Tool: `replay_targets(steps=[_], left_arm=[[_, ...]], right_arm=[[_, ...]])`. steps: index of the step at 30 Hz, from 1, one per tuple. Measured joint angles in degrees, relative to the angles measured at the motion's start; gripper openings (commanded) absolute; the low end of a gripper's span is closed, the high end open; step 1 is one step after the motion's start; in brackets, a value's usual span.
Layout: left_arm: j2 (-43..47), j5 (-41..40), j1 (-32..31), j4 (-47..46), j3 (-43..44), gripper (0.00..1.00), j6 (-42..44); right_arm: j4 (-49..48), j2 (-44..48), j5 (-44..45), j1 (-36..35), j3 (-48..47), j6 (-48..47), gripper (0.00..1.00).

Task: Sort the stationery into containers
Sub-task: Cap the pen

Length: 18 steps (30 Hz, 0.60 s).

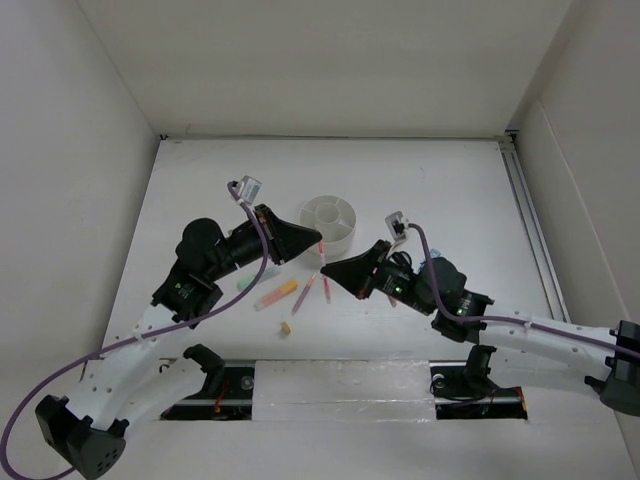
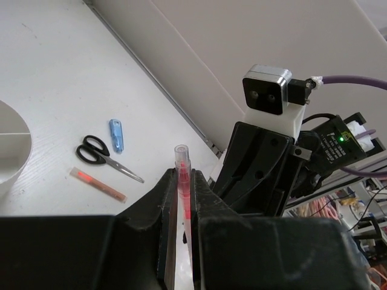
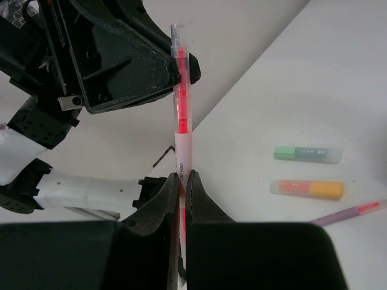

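**Two-arm hold on one pen.** The left gripper (image 2: 181, 181) and right gripper (image 3: 182, 180) are both clamped on the same red pen (image 3: 181, 124). The left holds it near the clear tip and the right holds the white barrel, just in front of the organizer (image 1: 332, 218). On the table (image 1: 450, 190) beside them lie a green highlighter (image 3: 307, 154), orange highlighter (image 3: 307, 189), pink pen (image 3: 357, 212) and eraser bit (image 1: 285, 328). Scissors (image 2: 106, 158), a blue highlighter (image 2: 116, 135) and a second pen (image 2: 97, 184) lie near the right arm.
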<state>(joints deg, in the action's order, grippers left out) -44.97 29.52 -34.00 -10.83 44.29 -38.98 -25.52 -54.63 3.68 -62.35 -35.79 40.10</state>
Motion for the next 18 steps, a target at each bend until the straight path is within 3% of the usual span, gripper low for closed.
replay_targets(steps=[12,18], left_arm=[[1.01,-1.31,0.35,-1.77,-0.81,0.0,0.5],[1.29,-1.55,0.35,-1.29,-0.83,0.0,1.62]], right_arm=[[-4.96,-2.62,0.83,-0.37,0.17,2.91,0.0],[-1.7,-3.76,0.52,-0.39,-2.03,3.89,0.0]])
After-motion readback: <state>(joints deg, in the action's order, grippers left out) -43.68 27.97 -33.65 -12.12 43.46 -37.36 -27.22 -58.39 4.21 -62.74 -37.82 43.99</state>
